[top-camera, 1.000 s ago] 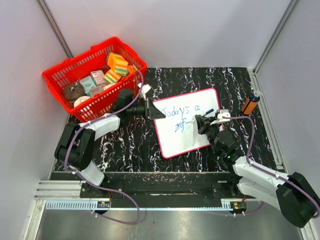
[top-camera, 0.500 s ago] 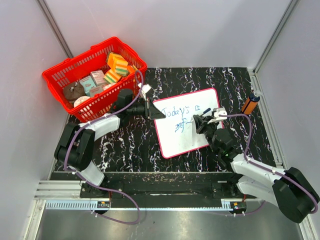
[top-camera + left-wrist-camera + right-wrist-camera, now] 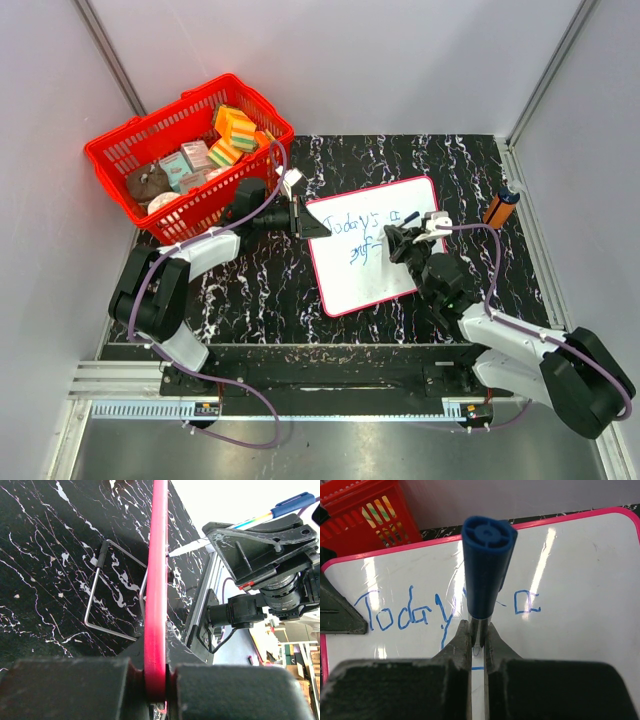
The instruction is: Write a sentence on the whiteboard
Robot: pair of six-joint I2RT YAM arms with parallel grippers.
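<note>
Top external view: whiteboard (image 3: 365, 290) stood skewed on a wire stand on the dark table (image 3: 250, 290), near the basket (image 3: 115, 185). Left gripper (image 3: 306, 222) pinched the board's left edge; left wrist view showed its jaws closed on the pink rim (image 3: 156, 580). Right gripper (image 3: 402, 243) held a blue marker (image 3: 487, 545) slanted over mid-board, jaws tight on the barrel.

Sentence (image 3: 365, 222) read "Todays a", with a few strokes on a second line.

Risks, as judged:
- Barrel could slide in the narrow two-finger grip under a hard press, tilting the tip and breaking strokes.
- Board could pivot about its single edge clamp under sideways pen drag, skewing letters.
- Fingers low over fresh ink might smear line one.
- Too light a press would leave gaps.
</note>
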